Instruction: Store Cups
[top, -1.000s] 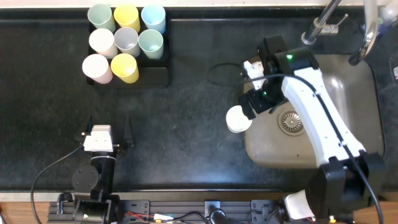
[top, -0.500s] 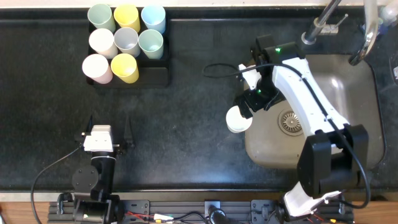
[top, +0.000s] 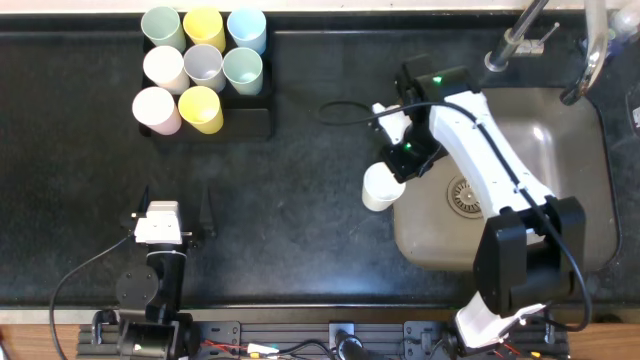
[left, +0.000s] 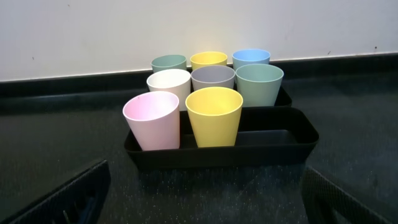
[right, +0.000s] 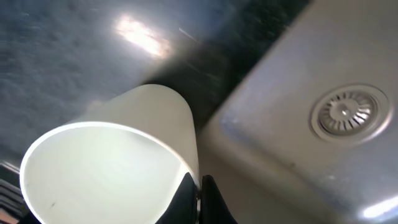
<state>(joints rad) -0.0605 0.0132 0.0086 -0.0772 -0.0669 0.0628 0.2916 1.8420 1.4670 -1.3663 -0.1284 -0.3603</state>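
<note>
My right tool (right: 199, 194) pinches the white cup (right: 112, 168) by its rim wall, tilted above the sink (top: 560, 140) edge, well apart from the tray (top: 253, 120). I judge it light, stiff, slick plastic; a rim pinch could pivot. My left tool (left: 199, 205) stands wide.

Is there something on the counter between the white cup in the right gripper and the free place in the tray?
Nothing visible: bare counter lies between the white cup and the free corner of the tray.
</note>
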